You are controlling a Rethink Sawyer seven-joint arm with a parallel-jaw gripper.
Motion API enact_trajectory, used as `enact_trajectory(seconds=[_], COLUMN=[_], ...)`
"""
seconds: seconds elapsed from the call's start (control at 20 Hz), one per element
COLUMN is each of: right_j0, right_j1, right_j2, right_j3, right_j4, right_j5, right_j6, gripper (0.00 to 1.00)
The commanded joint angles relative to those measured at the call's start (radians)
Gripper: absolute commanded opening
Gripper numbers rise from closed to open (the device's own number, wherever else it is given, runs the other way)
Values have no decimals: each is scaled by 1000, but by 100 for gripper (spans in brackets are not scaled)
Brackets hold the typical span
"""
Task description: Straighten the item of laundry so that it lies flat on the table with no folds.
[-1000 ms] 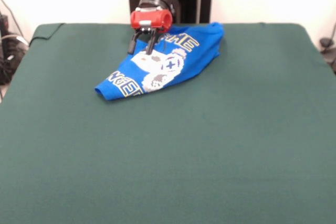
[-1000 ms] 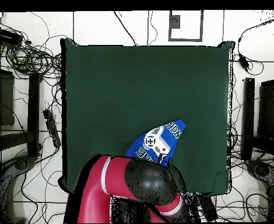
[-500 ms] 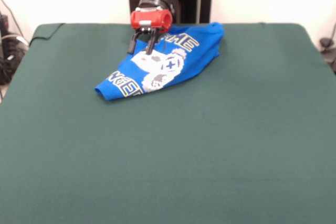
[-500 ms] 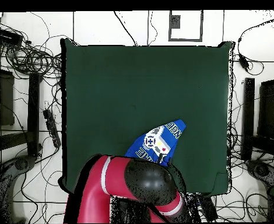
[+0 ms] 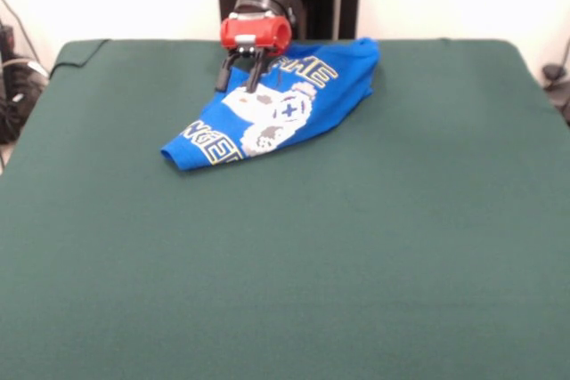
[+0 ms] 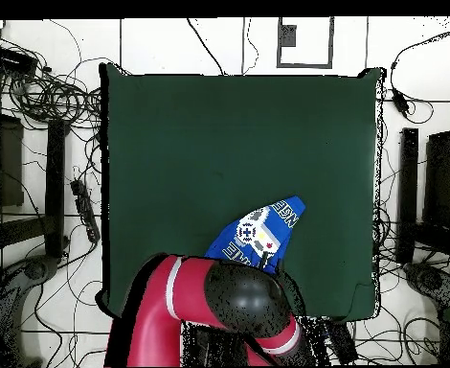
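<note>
Movement: none is seen since the earlier frames.
Jaws: the gripper (image 5: 242,80) is spread fully, tips above the cloth, nothing visibly clamped.
Laundry: the T-shirt (image 5: 283,113) lies bunched under and beside the jaws.
Table (image 5: 285,255): mostly bare.
Progress: flattening is judged barely begun.

A large rectangular desk (image 5: 401,246) covered in dark green felt-like cloth is seen in both views. One thing lies directly on it: a small bright blue T-shirt (image 5: 276,109), bunched into a tapering, folded shape near the desk's far edge in the front view. A white-grey round emblem and white lettering outlined in yellow are shown on the shirt's upper face. In the overhead view the shirt (image 6: 258,232) is partly covered by the arm.
</note>
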Motion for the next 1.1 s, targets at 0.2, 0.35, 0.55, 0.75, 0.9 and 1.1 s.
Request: enact_trajectory(seconds=[0.2, 0.35, 0.55, 0.75, 0.9, 1.1], right_j0=[43, 66, 73, 63, 62, 54], right_j1=[52, 19, -6, -19, 10, 35], right_j2=[102, 91, 79, 63, 81, 121], right_j3=[147, 212, 218, 212, 198, 185], right_j4=[97, 124, 70, -9, -22, -28], right_j5=[90, 94, 188, 265, 268, 298], right_j6=[82, 85, 69, 54, 67, 92], gripper=[100, 100, 100, 100, 100, 100])
